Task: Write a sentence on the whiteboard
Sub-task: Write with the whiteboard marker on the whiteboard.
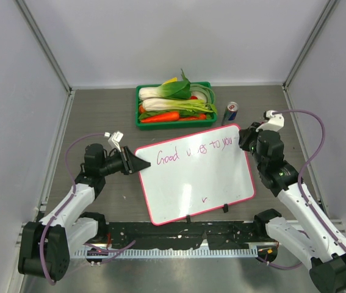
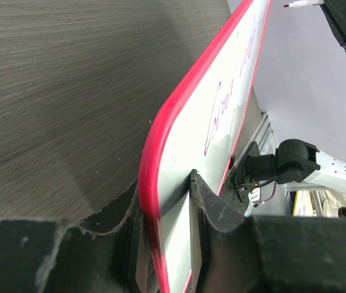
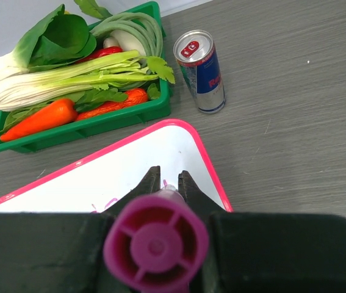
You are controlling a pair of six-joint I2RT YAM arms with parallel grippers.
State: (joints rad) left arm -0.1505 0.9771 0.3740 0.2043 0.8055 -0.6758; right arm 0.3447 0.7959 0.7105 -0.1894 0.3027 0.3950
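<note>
The round magenta end of a marker (image 3: 155,244) fills the bottom centre of the right wrist view, and the right gripper (image 3: 168,183) is clenched on its barrel, its two dark fingers reaching past it over the whiteboard's upper right corner; whether the tip touches the surface cannot be told. The whiteboard (image 1: 203,183), white with a pink-red frame, lies in the middle of the overhead frame, turned slightly so that its right side sits higher in the picture. The sentence (image 1: 196,150) runs in a single magenta line along the board's top edge and reads "Good vibes to you", with glare washing out part of the second word. A small purple tick mark (image 1: 204,198) sits alone low on the board, and two black clips (image 1: 224,208) sit on its bottom edge. At centre left the left gripper (image 1: 137,163) grips the board's left edge, one finger on each face. Above the board, at upper centre, a green tray (image 1: 174,125) holds vegetables (image 1: 173,102), with an upright blue and silver can (image 1: 231,112) just to its right. All of this rests on a grey wood-grain table (image 1: 99,116).
</note>
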